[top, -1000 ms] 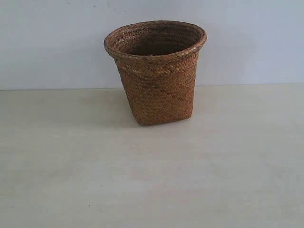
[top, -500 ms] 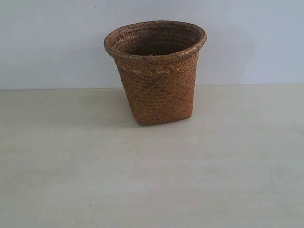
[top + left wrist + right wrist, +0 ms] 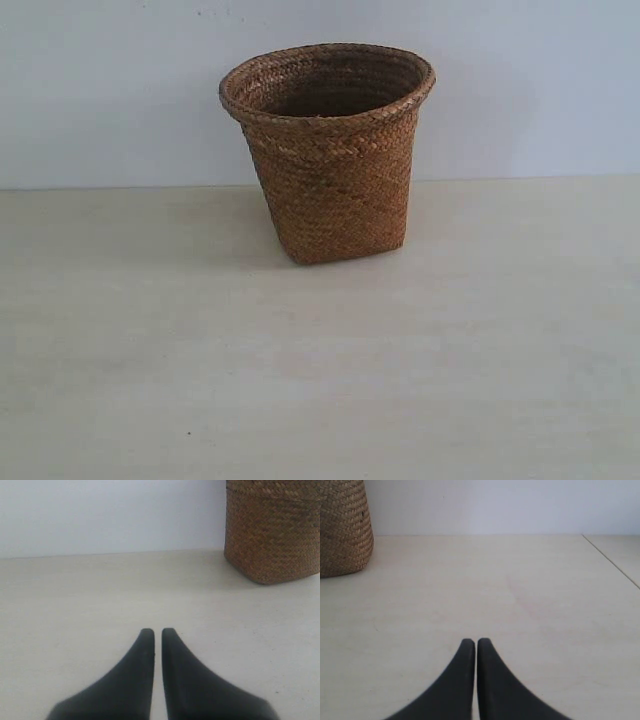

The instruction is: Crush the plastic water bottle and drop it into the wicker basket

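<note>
The wicker basket [image 3: 330, 190] stands straight up on the table [image 3: 320, 380]. Its wide round mouth points up and its small base sits flat. Its bottom inside is dark, so I cannot tell what is in it or where the plastic water bottle is. The left gripper [image 3: 157, 632] and right gripper [image 3: 476, 641] hover above the table on either side of the basket, each pinched closed on nothing.

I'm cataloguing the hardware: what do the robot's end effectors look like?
The left end effector and right end effector look alike: two matte black fingers, broad at the base, curving to narrow rounded tips. No cables, markings or arm links show; the exterior view shows neither arm.
</note>
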Tool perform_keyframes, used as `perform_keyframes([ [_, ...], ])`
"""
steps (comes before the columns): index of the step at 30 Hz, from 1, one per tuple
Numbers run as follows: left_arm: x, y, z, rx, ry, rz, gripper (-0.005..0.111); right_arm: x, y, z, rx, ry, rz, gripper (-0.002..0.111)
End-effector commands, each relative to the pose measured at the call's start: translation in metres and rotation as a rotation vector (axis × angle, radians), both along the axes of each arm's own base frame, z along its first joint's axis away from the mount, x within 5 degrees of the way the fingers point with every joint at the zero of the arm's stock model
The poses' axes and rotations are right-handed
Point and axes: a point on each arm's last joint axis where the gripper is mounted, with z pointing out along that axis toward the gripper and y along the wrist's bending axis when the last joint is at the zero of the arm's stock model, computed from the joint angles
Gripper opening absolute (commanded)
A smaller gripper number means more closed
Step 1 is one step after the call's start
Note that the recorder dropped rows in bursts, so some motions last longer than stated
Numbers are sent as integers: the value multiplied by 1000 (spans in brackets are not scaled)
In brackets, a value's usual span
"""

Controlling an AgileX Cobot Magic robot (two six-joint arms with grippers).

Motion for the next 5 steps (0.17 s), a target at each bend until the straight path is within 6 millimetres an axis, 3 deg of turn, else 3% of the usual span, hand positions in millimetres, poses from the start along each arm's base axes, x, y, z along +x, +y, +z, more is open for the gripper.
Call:
perform_keyframes([
  [1, 0, 0, -1, -13, 2, 2, 4, 0, 0, -1, -10, -5, 0, 0],
  [5, 0, 0, -1, -13, 2, 2, 4, 0, 0, -1, -10, -5, 0, 0],
])
